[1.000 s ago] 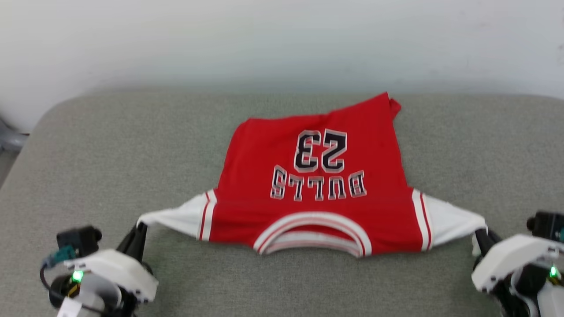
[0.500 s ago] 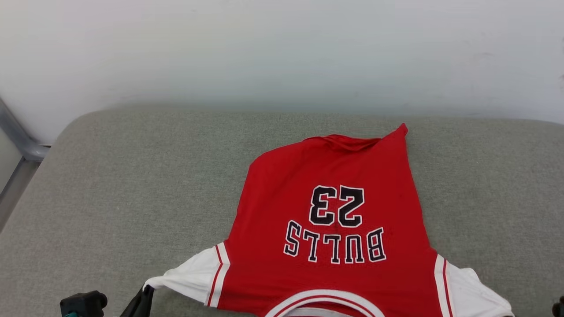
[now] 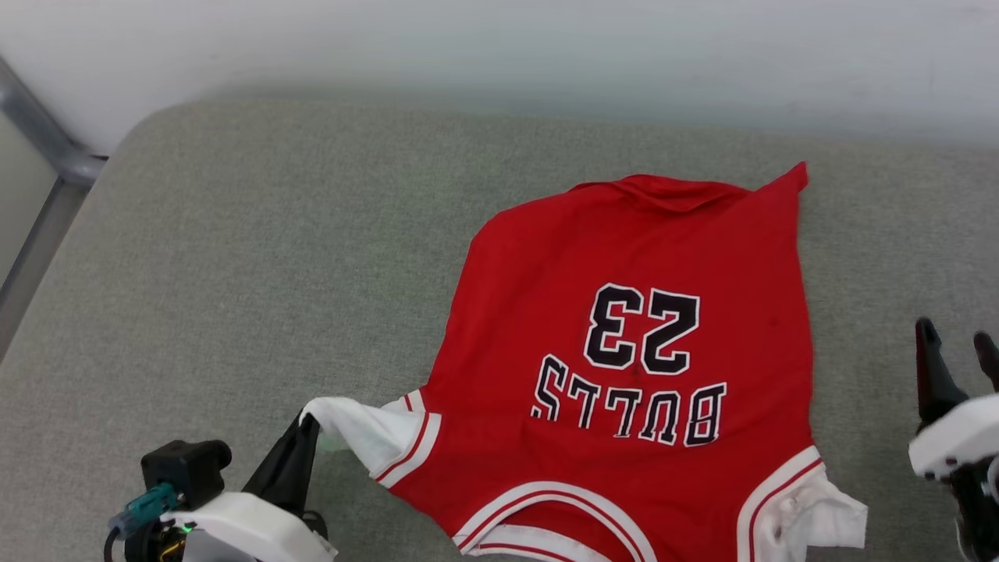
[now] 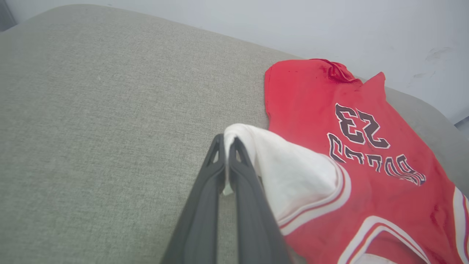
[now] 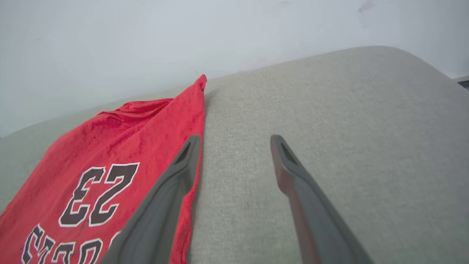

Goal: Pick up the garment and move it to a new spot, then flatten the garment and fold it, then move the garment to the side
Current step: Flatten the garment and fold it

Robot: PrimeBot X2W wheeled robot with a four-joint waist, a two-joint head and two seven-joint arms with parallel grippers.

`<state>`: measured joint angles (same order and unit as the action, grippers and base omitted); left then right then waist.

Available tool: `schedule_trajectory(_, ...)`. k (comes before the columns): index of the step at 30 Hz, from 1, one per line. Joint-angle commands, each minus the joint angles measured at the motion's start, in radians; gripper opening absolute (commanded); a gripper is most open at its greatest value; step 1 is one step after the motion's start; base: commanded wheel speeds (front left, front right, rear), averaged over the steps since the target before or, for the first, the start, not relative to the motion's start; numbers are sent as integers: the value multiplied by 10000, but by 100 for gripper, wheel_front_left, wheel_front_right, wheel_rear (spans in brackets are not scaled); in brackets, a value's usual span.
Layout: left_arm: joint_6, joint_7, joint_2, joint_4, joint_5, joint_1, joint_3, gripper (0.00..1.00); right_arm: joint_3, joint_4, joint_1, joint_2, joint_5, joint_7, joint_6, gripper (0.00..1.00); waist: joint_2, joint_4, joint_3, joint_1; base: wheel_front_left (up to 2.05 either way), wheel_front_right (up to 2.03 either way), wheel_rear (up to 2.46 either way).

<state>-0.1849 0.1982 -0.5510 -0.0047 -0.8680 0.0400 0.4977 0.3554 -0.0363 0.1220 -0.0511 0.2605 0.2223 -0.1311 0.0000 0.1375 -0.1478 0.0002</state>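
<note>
The garment [image 3: 624,312], a bright red short-sleeved shirt with "BULLS 23" in black and white, lies spread on the grey cushion, collar toward me. My left gripper [image 3: 306,423] at the lower left is shut on the tip of its white sleeve [image 4: 289,172], which is lifted off the cushion; the left wrist view shows the two fingers [image 4: 205,205] pinching the cloth. My right gripper [image 3: 956,347] stands open at the right edge, apart from the garment. The other white sleeve [image 3: 812,515] lies loose and crumpled. In the right wrist view the spread fingers [image 5: 172,194] hover beside the red side edge [image 5: 110,154].
The grey cushion [image 3: 234,257] extends well left of the garment and has a rounded far edge against a pale wall [image 3: 499,47]. A metal frame [image 3: 39,133] runs down the far left.
My right gripper has let go of the right sleeve, which has dropped onto the cushion, and it now stands open farther up. The camera has shifted, so the whole scene sits differently. The left grip holds.
</note>
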Motion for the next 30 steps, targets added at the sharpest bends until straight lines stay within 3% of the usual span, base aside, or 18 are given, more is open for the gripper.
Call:
schedule_trajectory(1, 13, 46, 31, -21, 50, 128, 5, 0, -5, -28, 130, 11, -46, 32, 6, 100, 0, 268, -349, -2, 0, 0, 0)
schedule_trajectory(2, 167, 94, 151, -74, 127, 450, 58, 0, 240, -694, 1122, -79, -209, 301, 7, 100, 0, 458, -701, -2, 0, 0, 0)
schedule_trajectory(4, 222, 115, 206, -50, 165, 605, 94, 0, 319, -1085, 1597, -208, -265, 459, 7, 100, 0, 551, -834, -2, 0, 0, 0)
schedule_trajectory(5, 385, 179, 349, -35, 262, 904, 179, 0, 486, -1880, 2710, -532, -320, 893, 7, 100, 0, 781, -1189, -2, 0, 0, 0)
schedule_trajectory(9, 764, 286, 722, 143, 412, 1517, 353, 0, 587, -3203, 4396, -1109, -599, 1915, 6, 100, 0, 1271, -1812, -2, 0, 0, 0)
schedule_trajectory(17, 1269, 508, 1215, 406, 642, 2322, 422, 0, 583, -4670, 6725, -1832, -1398, 3928, 6, 100, 0, 1810, -2762, -2, 0, 0, 0)
schedule_trajectory(25, 1681, 617, 1580, 682, 851, 2754, 355, 0, 671, -5963, 7504, -1894, -2158, 5232, 7, 100, 0, 2011, -3329, -2, 0, 0, 0)
schedule_trajectory(29, 1736, 634, 1688, 897, 861, 2718, 269, 0, 1058, -6898, 7055, -1577, -2500, 6648, 14, 100, 0, 1971, -3314, -2, 0, 0, 0)
schedule_trajectory(30, 1750, 636, 1694, 937, 855, 2692, 267, 0, 1174, -6991, 7000, -1511, -2600, 6933, 15, 48, 0, 1959, -3284, -2, 0, 0, 0)
